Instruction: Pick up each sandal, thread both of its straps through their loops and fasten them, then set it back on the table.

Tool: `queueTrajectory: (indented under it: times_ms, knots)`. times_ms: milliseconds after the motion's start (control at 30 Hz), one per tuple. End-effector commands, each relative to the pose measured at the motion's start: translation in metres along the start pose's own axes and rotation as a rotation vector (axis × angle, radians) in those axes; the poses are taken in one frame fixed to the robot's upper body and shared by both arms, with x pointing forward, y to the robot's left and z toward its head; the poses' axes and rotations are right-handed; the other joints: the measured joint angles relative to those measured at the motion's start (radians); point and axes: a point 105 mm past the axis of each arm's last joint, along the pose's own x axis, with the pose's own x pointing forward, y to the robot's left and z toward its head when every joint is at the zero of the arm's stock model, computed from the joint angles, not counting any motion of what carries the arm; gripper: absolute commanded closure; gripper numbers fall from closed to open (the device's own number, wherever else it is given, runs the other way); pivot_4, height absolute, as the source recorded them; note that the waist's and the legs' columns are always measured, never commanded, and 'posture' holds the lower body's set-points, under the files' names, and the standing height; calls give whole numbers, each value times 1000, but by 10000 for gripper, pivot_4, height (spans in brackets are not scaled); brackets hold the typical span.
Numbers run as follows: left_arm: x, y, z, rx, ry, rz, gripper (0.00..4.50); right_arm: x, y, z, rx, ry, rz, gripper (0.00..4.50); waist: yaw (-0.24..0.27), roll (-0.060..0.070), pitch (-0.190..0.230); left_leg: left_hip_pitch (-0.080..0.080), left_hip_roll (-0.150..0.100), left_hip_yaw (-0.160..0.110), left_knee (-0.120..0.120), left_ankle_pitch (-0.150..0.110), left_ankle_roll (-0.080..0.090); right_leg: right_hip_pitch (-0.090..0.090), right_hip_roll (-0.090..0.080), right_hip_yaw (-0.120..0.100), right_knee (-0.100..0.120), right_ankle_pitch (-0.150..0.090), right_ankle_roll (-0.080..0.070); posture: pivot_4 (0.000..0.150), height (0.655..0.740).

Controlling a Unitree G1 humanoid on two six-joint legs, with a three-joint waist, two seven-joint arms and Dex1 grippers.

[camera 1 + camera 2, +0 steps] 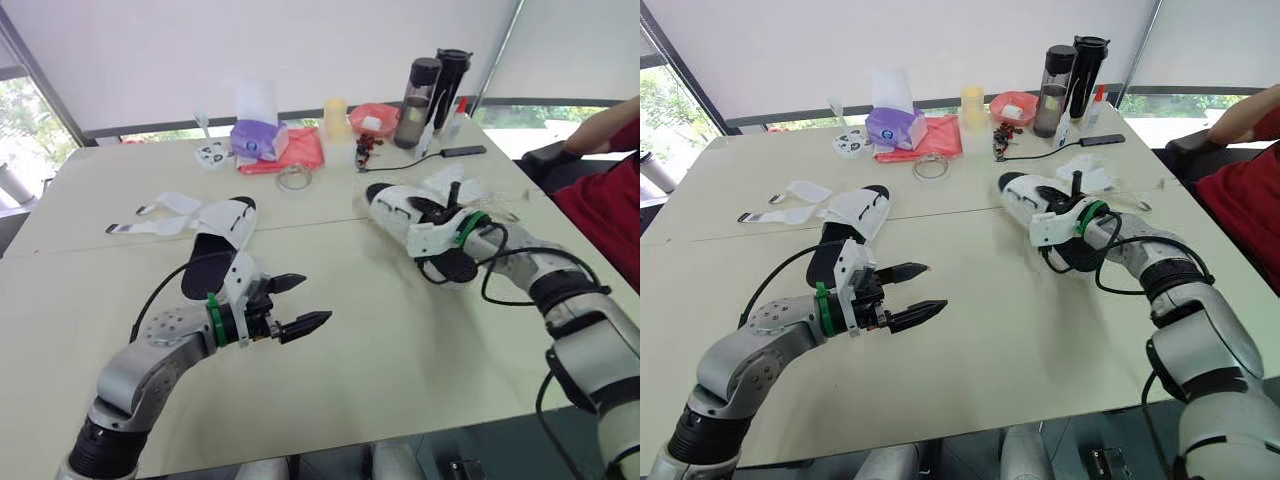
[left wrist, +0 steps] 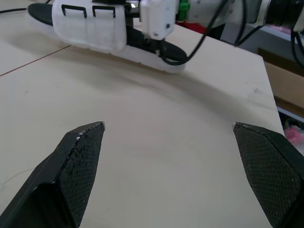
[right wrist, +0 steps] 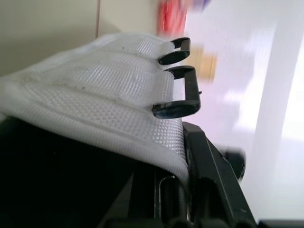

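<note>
Right-hand sandal (image 1: 395, 215) is held up off the counter (image 1: 400, 350) in my head views, toe pointing away from me, with the right end effector (image 1: 440, 215) gripping its white upper. The left-hand sandal (image 1: 225, 225) lies well apart from it on the other side. Its black footbed is showing and its two white straps (image 1: 150, 225) are spread flat and unfastened on the counter. My left end effector (image 1: 316, 300) hovers over bare counter between the two sandals, spread open and holding nothing. Along the far edge I see a purple tissue pack (image 1: 258, 138) on a red cloth (image 1: 295, 152) and two dark bottles (image 1: 420, 88). Any print on them is too small for me to read. A person's red sleeve (image 1: 610, 200) comes in at the right edge.

From the left wrist, the two black fingers (image 2: 80, 161) stand wide apart above the counter. Beyond them hangs the right-hand sandal, held by the right end effector.

From the right wrist, I'm close against that sandal's white mesh panel (image 3: 95, 95). Two black loops (image 3: 183, 92) stick out from its edge, both empty. One black finger (image 3: 209, 166) lies flat against the outside of the mesh, and I read the right end effector as closed on this panel. No brand mark shows on the mesh.
</note>
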Motion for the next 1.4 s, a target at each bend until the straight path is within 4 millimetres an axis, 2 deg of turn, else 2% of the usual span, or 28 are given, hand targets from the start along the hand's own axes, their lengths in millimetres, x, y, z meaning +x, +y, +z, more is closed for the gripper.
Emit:
queueTrajectory:
  times_ms: [33,133,267,400,500,767,1000,1133,1300,1333,1400]
  knots:
    - [-11,10,13,50,-15,18,0,-15,-29,42,-55,-300,-47,44702,0,0,0,0,0,1,0,0,0,0,0,0,0,0,0,1500,7400]
    - [-17,15,21,48,-21,10,0,-36,-20,69,-116,-503,2,44702,3,0,0,0,0,1,0,0,0,0,0,1,0,0,0,1500,7400]
    - [-19,21,26,36,-44,27,0,-46,-18,85,-147,-609,5,44702,4,0,0,1,0,0,0,0,0,0,0,4,0,-1,-1,1500,7400]
    - [-18,20,28,21,-52,26,0,-47,-21,105,-170,-702,-35,44702,2,-1,0,3,0,2,0,0,0,0,3,10,0,-1,-1,1500,7400]
    - [-14,15,28,5,-59,14,0,-40,-14,117,-199,-745,-23,44702,-1,-1,0,4,1,2,0,0,0,0,7,17,0,-1,-1,1500,7400]
    - [-7,14,28,-12,-69,12,0,-36,4,130,-266,-824,1,44702,8,-1,0,5,1,2,-1,1,-1,0,11,22,1,-1,-2,1500,7400]
    - [-5,11,27,-24,-76,13,0,-33,12,123,-265,-808,15,44702,4,-1,1,5,1,2,-1,1,-1,0,12,24,1,-1,-2,1500,7400]
    - [-5,11,27,-29,-80,16,0,-33,11,122,-249,-808,9,30102,3,-1,0,5,1,2,-2,1,-1,0,12,24,1,-1,-2,1500,7400]
    - [-4,11,27,-33,-79,11,0,-33,6,120,-259,-798,-20,3719,4,-1,0,5,2,2,-1,1,-1,0,12,24,1,-1,-2,1500,7400]
    - [-4,10,27,-34,-79,11,0,-34,2,119,-251,-797,-38,375,4,-1,0,5,2,2,-1,1,-1,0,12,24,1,-1,-2,1500,7400]
    - [-4,11,26,-34,-76,12,0,-39,-4,114,-227,-780,-61,375,5,-1,0,5,1,2,-1,1,-1,0,12,24,1,-1,-2,1500,7400]
